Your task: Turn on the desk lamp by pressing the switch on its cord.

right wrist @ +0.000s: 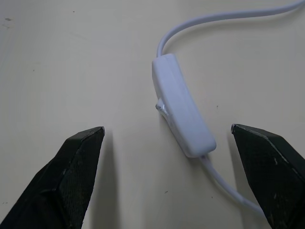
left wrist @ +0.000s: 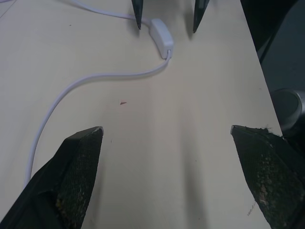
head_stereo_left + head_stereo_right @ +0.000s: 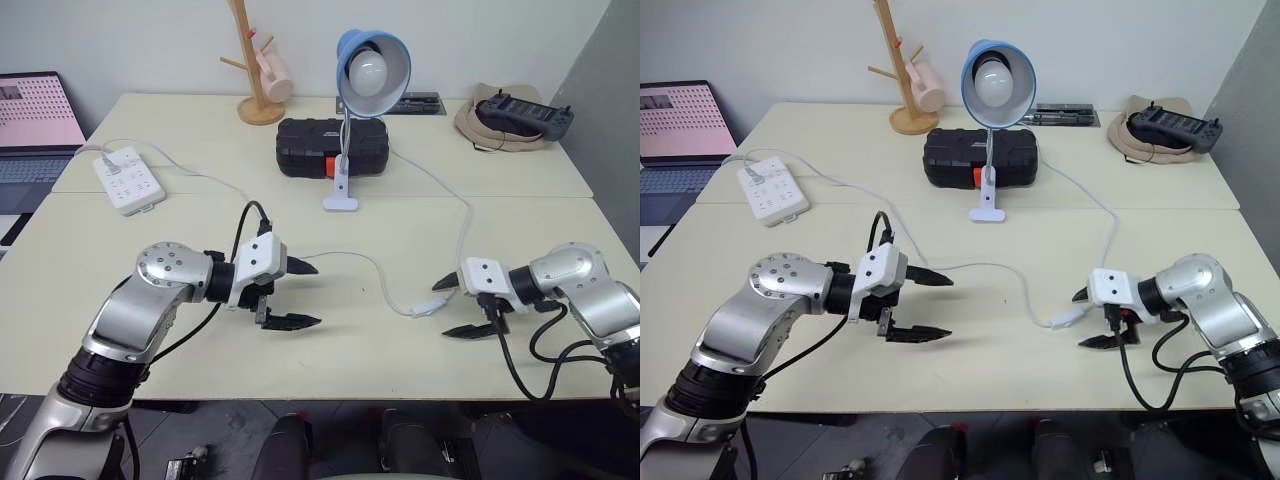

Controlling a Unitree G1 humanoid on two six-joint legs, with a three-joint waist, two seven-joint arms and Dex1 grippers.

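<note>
My right gripper (image 3: 456,306) hangs spread wide, holding nothing, either side of the switch (image 1: 183,111) lying on the table (image 3: 330,355); left gripper (image 3: 292,293) gapes empty too. I'm lining up; next I'd close squarely on its rocker

Desk lamp (image 3: 371,68) behind centre, switch (image 3: 428,308) between right pincer (image 3: 455,305) tips, power strip (image 3: 128,179) far left
</note>
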